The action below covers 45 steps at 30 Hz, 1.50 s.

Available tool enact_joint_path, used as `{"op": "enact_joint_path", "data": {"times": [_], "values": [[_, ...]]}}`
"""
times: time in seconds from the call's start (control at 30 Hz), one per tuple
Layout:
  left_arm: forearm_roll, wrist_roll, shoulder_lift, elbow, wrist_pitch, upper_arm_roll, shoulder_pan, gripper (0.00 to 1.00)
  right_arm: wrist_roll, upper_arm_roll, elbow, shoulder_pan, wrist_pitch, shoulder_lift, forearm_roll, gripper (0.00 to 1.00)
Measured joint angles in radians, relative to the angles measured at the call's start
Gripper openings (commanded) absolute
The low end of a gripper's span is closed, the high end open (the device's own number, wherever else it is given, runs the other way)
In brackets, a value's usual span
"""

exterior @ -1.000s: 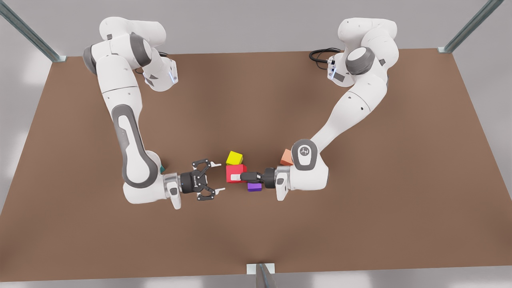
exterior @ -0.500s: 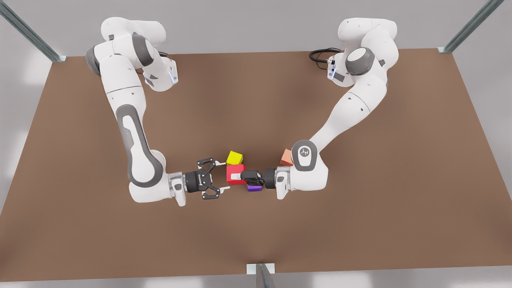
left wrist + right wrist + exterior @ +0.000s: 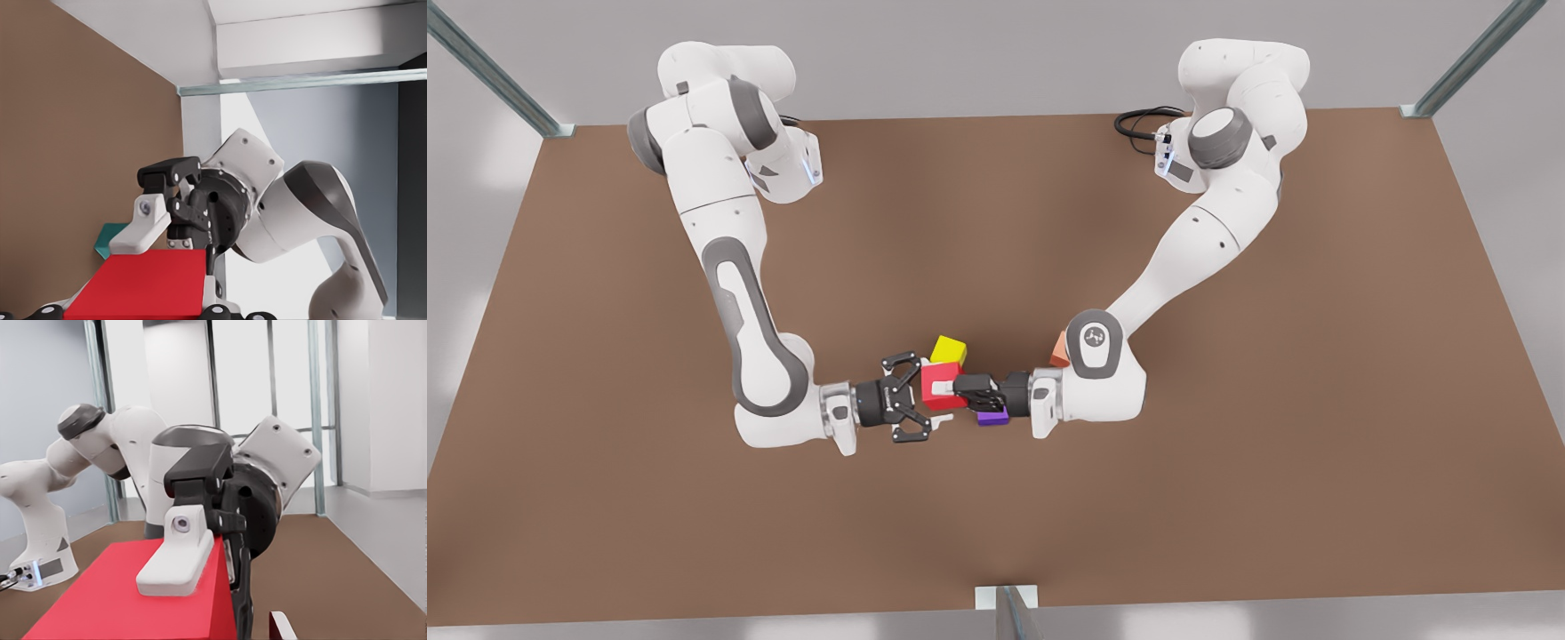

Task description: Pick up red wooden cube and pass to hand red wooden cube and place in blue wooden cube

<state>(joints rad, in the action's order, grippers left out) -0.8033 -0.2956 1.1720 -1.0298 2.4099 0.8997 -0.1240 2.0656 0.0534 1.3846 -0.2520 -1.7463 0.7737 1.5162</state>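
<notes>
The red wooden cube [image 3: 932,377] is over the middle of the bench [image 3: 996,222], somewhat nearer its near edge, caught between the two tools, which point at each other. How high it sits above the bench cannot be read from the front view. The left tool [image 3: 950,388], on the arm at the front view's right, is clenched on the red wooden cube. In the right wrist view one of its white fingers [image 3: 177,555] lies flat on the cube's upper face, and its other finger is hidden below the cube. The right tool [image 3: 930,391], on the arm at the front view's left, is spread wide with a finger on either side of the same cube. Whether its pads touch the faces is hard to make out. In the left wrist view one of its white fingertips [image 3: 143,223] sits at the far edge of the cube's top, and the near part of the cube is cut off by the frame. The blue wooden cube [image 3: 105,240] shows there as a teal corner on the bench, behind that fingertip, with most of it covered. A yellow cube [image 3: 949,349] lies just beyond the red one, toward the far edge. A purple cube [image 3: 992,415] is half hidden beneath the left tool. Of a salmon cube [image 3: 1059,349] a sliver peeks from behind the left arm's wrist.
</notes>
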Motion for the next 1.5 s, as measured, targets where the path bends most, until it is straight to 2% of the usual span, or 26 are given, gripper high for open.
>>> {"op": "enact_joint_path", "data": {"times": [0.03,0.07,0.13,0.3,0.37,0.63,0.73,0.83,0.9,0.97,1.07,1.1,1.17,1.2,1.23,1.3,1.5], "values": [[0.0,-0.002,0.0,0.0,0.0,0.0,0.0,0.73,0.002,0.0,0.0,0.0,-0.002,0.0,0.002,0.97],[0.0,-0.004,0.0,0.0,0.001,0.0,0.0,0.73,0.004,0.0,0.0,-0.001,-0.003,0.001,0.003,0.91],[0.0,-0.007,0.001,0.0,0.001,0.0,0.0,0.73,0.007,0.0,0.0,-0.001,-0.006,0.001,0.005,0.7],[0.0,-0.014,0.001,-0.001,0.002,0.0,0.001,0.75,0.013,0.0,-0.002,-0.001,-0.009,0.005,0.007,0.7],[-0.005,-0.02,0.001,-0.002,0.001,0.0,0.001,1.0,0.015,0.0,-0.002,-0.001,-0.009,0.005,0.007,0.7],[-0.006,-0.037,-0.006,-0.016,-0.003,0.001,0.035,1.0,0.02,-0.008,-0.01,0.009,-0.008,0.004,-0.008,0.7],[-0.003,-0.041,-0.026,-0.078,-0.033,0.023,0.15,1.0,0.021,-0.013,-0.019,0.055,0.002,0.003,-0.078,0.7],[0.013,-0.04,-0.051,-0.125,-0.13,0.03,0.3,1.0,0.003,-0.013,-0.056,0.139,0.032,-0.025,-0.284,0.7],[0.219,0.0,-0.115,-0.081,-0.299,0.032,0.413,1.0,-0.043,-0.024,-0.036,0.173,0.06,-0.086,-0.486,0.7],[0.552,0.051,-0.232,-0.023,-0.5,0.04,0.514,1.0,-0.113,-0.062,-0.002,0.182,0.081,-0.159,-0.735,0.7],[0.964,0.119,-0.355,-0.004,-0.723,0.041,0.578,1.0,-0.242,-0.081,0.034,0.163,0.083,-0.228,-1.14,0.7],[1.03,0.138,-0.443,-0.031,-0.78,-0.028,0.563,1.0,-0.286,-0.083,0.054,0.16,0.078,-0.246,-1.235,0.7],[0.968,0.157,-0.75,-0.24,-0.831,-0.534,0.264,1.0,-0.371,-0.086,0.188,0.166,0.025,-0.313,-1.371,0.7],[0.93,0.164,-0.848,-0.315,-0.848,-0.678,0.176,1.0,-0.415,-0.088,0.265,0.168,-0.012,-0.353,-1.421,0.7],[0.901,0.17,-0.888,-0.349,-0.866,-0.752,0.135,1.0,-0.458,-0.091,0.333,0.169,-0.05,-0.39,-1.461,0.7],[0.864,0.181,-0.912,-0.376,-0.893,-0.81,0.107,1.0,-0.544,-0.094,0.43,0.17,-0.121,-0.443,-1.524,0.7],[0.818,0.208,-0.908,-0.373,-0.937,-0.826,0.087,1.0,-0.774,-0.094,0.616,0.159,-0.316,-0.512,-1.599,0.7]]}}
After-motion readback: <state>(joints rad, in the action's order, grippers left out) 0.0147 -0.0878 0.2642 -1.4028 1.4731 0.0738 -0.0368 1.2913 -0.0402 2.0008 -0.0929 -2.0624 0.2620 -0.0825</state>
